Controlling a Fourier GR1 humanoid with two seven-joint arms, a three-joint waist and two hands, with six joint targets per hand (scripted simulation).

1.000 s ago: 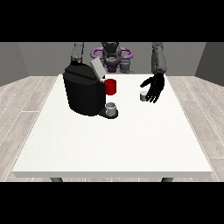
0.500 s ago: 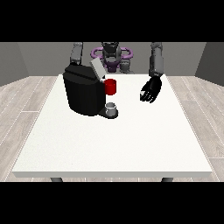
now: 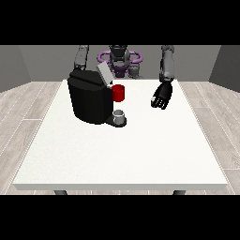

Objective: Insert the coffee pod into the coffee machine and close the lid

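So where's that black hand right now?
In the front view the hand hangs at the view's right, above the white table, apart from the coffee machine.

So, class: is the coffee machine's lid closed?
No: the lid stands tilted up and open above the machine, with a red thing at the machine's front.

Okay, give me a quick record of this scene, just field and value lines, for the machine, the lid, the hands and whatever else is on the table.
surface: white table
coffee machine: black, at the view's left part of the table
lid: raised, tilted up
red thing at the machine: at the machine's front
grey thing: on the machine's base below the red thing
hand at the view's right: above the table, apart from the machine, holding a small grey cup
hand at the view's left: hidden behind the machine
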